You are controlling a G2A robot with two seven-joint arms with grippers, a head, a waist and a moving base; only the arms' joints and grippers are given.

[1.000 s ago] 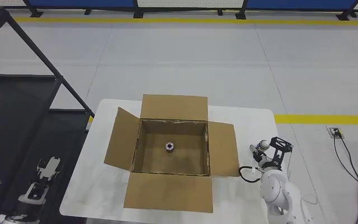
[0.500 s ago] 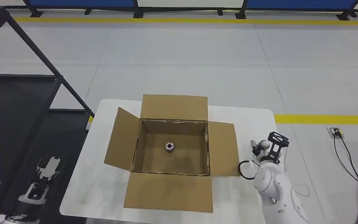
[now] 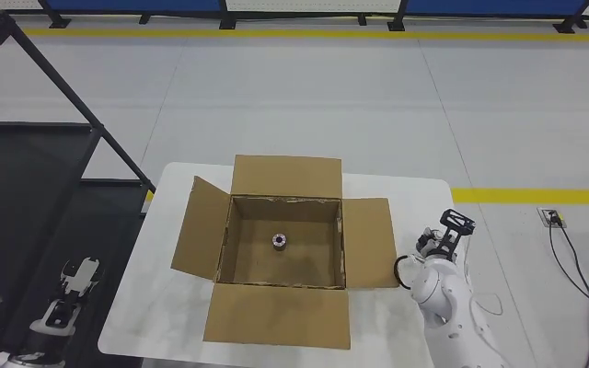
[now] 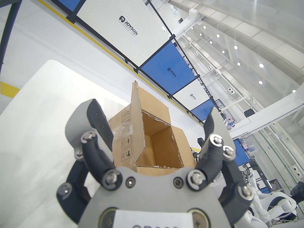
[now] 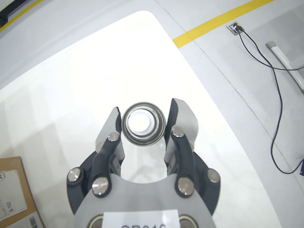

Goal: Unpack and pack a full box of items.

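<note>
Right gripper closing on metal can, by right edge of white table, just beyond right flap of box. Box sits mid-table, all four flaps spread. Small round item on box floor. Left gripper spread wide, holding nothing, off table's left side.

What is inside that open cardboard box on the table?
One small round item sits mid-floor in the cardboard box. The rest looks bare, though the walls may hide the floor's edges.
</note>
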